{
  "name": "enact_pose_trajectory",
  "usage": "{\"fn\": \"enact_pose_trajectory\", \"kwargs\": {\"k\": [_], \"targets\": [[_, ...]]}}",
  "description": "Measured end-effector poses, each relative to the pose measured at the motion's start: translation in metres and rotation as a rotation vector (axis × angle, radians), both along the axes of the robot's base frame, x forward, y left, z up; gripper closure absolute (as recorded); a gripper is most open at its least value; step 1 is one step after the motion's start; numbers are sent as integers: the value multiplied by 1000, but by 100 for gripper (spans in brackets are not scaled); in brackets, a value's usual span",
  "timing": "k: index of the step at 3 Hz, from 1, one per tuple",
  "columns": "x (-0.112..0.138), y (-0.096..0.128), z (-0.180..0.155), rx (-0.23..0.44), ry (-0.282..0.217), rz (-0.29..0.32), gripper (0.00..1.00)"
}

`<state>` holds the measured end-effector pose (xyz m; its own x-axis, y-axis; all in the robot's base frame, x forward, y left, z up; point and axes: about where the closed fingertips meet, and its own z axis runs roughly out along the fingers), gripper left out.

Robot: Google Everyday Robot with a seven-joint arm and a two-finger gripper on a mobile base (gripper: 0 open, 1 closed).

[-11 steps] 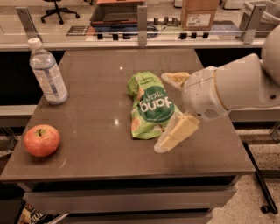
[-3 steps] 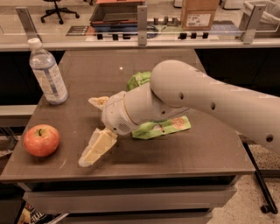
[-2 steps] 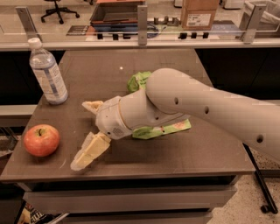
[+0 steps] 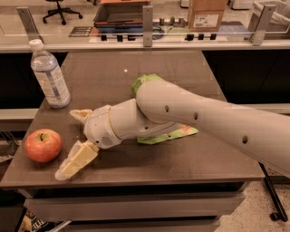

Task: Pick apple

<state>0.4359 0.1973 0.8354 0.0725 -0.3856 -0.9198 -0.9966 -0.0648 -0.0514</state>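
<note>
A round red-orange apple [image 4: 42,145] with a short dark stem sits near the front left corner of the brown table [image 4: 108,77]. My gripper [image 4: 68,142] is just right of the apple and level with it. It is open, one cream finger [image 4: 74,161] stretching toward the front edge and the other [image 4: 81,114] farther back. The apple lies to the left of the gap, apart from both fingers. My white arm reaches in from the right across the table.
A clear water bottle [image 4: 50,74] with a white cap stands upright at the back left. A green snack bag [image 4: 179,132] lies mid-table, mostly hidden under my arm. A counter with a cardboard box [image 4: 206,13] runs behind the table.
My gripper has swept left across the table, from over the green bag toward the apple, staying open. The apple, bottle and bag have not moved.
</note>
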Motion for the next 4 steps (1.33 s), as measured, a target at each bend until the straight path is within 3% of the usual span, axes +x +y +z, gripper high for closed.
{"fn": "enact_pose_trajectory", "kwargs": {"k": [1, 2, 4], "targets": [[2, 19, 3, 29, 11, 14, 0], [3, 39, 2, 60, 24, 29, 16], [0, 41, 3, 58, 22, 36, 63]]}}
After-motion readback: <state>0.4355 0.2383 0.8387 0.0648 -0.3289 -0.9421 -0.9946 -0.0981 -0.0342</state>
